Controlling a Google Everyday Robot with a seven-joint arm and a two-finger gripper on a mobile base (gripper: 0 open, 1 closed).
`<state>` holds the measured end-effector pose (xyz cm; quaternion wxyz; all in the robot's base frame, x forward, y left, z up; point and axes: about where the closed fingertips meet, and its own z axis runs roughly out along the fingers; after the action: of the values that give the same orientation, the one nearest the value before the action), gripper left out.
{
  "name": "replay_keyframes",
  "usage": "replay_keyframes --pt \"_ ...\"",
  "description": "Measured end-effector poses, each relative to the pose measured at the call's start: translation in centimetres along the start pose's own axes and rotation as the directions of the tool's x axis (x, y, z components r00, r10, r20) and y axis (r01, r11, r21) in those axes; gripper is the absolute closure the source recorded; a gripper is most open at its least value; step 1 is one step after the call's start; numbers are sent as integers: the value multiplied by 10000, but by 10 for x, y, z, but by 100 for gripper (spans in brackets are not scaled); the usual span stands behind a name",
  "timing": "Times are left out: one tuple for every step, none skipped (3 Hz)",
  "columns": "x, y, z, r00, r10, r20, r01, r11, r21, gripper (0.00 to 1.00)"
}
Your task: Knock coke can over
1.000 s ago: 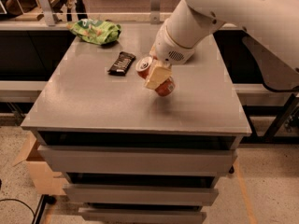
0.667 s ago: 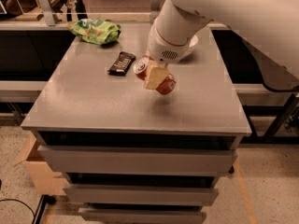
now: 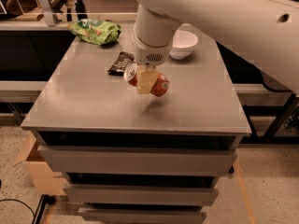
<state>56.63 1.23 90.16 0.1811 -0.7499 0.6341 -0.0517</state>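
Coke can (image 3: 161,84): lies on its side, silver top pointing left toward the camera's left, red body to the right. It sits over the middle of the grey cabinet top (image 3: 84,101), and a separate shadow under it suggests it is held just clear of the surface, not resting.

Gripper (image 3: 145,86): directly over the can, hanging from the white arm (image 3: 154,27). One pale finger (image 3: 144,80) crosses the can's front; the other is hidden behind. Judged: jaws clamped on the can.

Nearby: dark snack-bar wrapper (image 3: 120,62) just behind-left of the can, white bowl (image 3: 183,44) behind-right, green chip bag (image 3: 96,31) at the far-left corner, well apart.

Risks:
- A can released on its side is free to roll; it could travel toward the front edge and drop off.
- A roll backward would run into the wrapper.
- If the jaws do not release, the can never rests knocked over.
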Motion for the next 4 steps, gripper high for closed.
replay_keyframes --pt "-10 5 7 9990 -421 -136 416 9986 -324 100" --pt "-17 12 17 9968 -738 -294 715 9948 -728 100" --pt "-22 18 28 9961 -850 -227 819 9902 -1129 100" --pt "-27 19 39 9958 -910 67 910 9849 -1475 100"
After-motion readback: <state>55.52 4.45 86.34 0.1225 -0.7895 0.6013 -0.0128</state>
